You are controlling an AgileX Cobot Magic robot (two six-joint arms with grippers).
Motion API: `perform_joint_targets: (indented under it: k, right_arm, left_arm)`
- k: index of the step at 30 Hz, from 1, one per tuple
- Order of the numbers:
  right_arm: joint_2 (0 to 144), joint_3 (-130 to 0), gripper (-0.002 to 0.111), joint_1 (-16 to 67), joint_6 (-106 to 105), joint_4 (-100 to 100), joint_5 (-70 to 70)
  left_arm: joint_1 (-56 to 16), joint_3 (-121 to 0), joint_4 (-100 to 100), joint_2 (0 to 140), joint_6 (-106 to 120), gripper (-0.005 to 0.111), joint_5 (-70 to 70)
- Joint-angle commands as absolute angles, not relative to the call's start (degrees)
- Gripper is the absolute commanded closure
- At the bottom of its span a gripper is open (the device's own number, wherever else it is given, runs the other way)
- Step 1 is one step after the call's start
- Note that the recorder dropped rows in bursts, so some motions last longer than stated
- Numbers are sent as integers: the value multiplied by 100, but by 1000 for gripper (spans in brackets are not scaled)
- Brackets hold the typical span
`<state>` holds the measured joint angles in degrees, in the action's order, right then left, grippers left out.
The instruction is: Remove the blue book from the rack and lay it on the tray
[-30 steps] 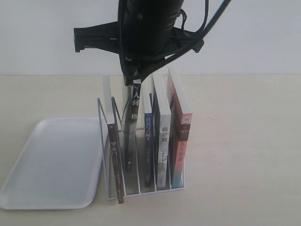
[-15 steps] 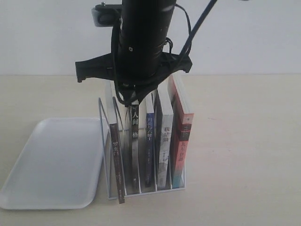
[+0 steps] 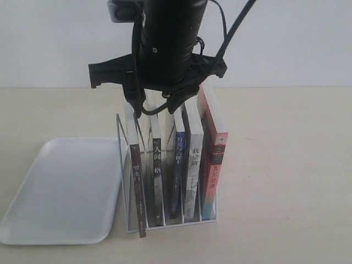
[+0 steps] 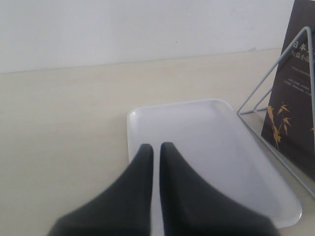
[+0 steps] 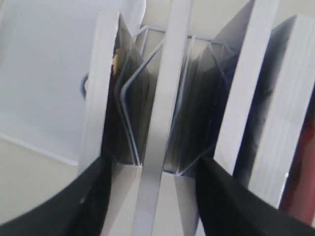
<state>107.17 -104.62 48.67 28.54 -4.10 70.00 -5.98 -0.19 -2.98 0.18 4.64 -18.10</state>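
Observation:
The blue book (image 3: 177, 165) stands upright in the white wire rack (image 3: 118, 165), third from the left, with its dark blue spine facing me. Its page edge (image 5: 246, 88) lies outside my right gripper (image 5: 155, 160). That gripper is open and straddles the top of the black-spined book (image 5: 165, 73) one slot over. The right arm (image 3: 165, 49) hangs over the rack and hides the books' tops. The white tray (image 3: 60, 187) lies flat to the left of the rack. My left gripper (image 4: 156, 147) is shut on nothing short of the tray (image 4: 197, 132).
A dark brown book (image 3: 137, 187) leans in the leftmost slot. A white-spined book (image 3: 192, 170) and a red-and-teal book (image 3: 214, 165) fill the right slots. The rack's wire end (image 4: 273, 71) stands beside the tray. Beige table (image 3: 286, 165) surrounds everything.
The black-spined book, raised above its neighbours a second ago, has come down into its slot as the right arm lowered over the rack.

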Motion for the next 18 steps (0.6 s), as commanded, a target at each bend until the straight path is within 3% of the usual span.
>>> perform_joint_targets:
  k: [1,12,18]
  right_arm:
    - [10271,-10466,57,4853,2855,-527,6996]
    - [10131,-10466,58,4853,2954,-1072,6996]
    - [10277,-10466,86,4853,2989,-1107,6996]
  left_arm:
    - [-578,0,-294,0,424,102,-1802]
    - [-578,0,-294,0,424,102,-1802]
    - [-578,0,-294,0,424,102,-1802]
